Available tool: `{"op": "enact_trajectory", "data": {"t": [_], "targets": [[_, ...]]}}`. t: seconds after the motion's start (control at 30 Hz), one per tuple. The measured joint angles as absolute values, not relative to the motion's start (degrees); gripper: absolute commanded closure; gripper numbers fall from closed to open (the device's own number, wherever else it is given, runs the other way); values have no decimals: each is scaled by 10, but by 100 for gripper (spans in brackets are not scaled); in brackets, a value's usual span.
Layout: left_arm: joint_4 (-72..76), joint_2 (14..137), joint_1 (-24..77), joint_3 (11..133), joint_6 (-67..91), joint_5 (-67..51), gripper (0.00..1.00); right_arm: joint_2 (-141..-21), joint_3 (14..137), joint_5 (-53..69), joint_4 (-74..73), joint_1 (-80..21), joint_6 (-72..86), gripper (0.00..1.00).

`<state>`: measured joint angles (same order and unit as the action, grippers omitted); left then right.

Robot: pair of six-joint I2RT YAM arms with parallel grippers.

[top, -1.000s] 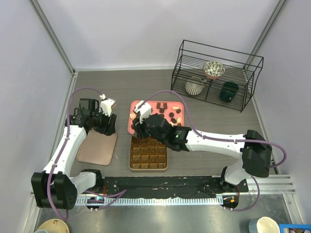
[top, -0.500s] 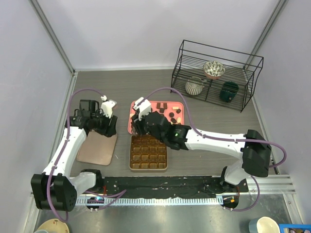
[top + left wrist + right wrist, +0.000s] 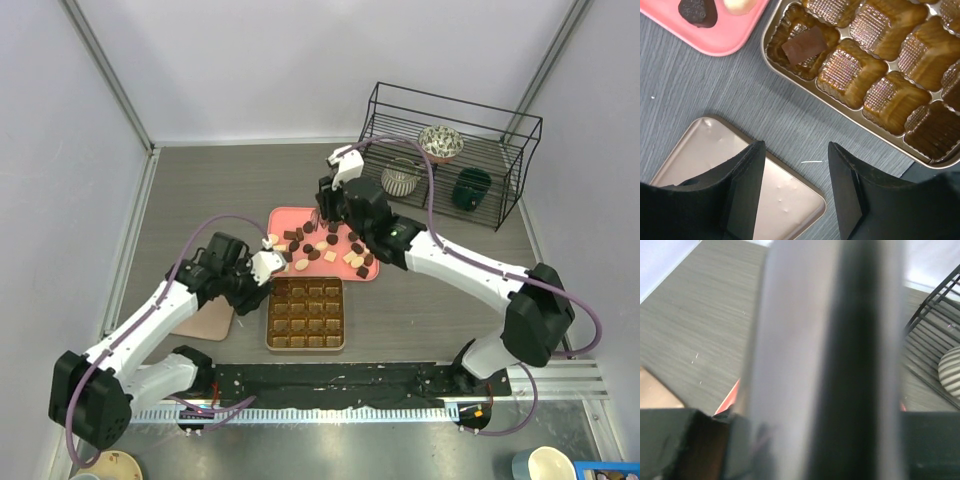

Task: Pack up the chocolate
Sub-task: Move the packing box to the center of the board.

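Note:
Several chocolates [image 3: 325, 245], dark, mid-brown and cream, lie scattered on the flat pink tray [image 3: 280, 216]. The gold-brown gridded box [image 3: 305, 314] sits just in front of it. In the left wrist view one dark square chocolate [image 3: 804, 45] lies tilted in the box's corner cell, and the cells beside it [image 3: 892, 37] look empty. My left gripper [image 3: 263, 270] is open and empty [image 3: 796, 150], low over the table beside that corner. My right gripper [image 3: 323, 213] hangs over the tray's far edge. Its wrist view is blocked by a blurred grey and black shape, so its jaws are hidden.
A flat rose-gold lid [image 3: 198, 322] lies left of the box, partly under my left arm, and it shows in the left wrist view [image 3: 715, 165]. A black wire rack [image 3: 445, 155] with two bowls and a dark mug stands at the back right.
My left gripper has swung from the far side of the lid rightward to the box's far-left corner. My right gripper has drawn back from the box to the tray's far edge, uncovering the chocolates.

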<state>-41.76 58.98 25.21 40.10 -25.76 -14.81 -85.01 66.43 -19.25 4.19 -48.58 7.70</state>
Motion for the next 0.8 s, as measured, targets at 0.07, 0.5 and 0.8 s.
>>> {"op": "enact_trajectory", "data": {"t": [0.07, 0.5, 0.8], "targets": [[-417, 585, 264, 396, -267, -145, 43, -861, 676, -185, 42, -467, 77, 61], [-418, 561, 338, 354, -312, -142, 44, -992, 764, -128, 41, -419, 80, 61], [-413, 590, 381, 335, -329, -126, 43, -1001, 768, -117, 38, -412, 79, 59]]}}
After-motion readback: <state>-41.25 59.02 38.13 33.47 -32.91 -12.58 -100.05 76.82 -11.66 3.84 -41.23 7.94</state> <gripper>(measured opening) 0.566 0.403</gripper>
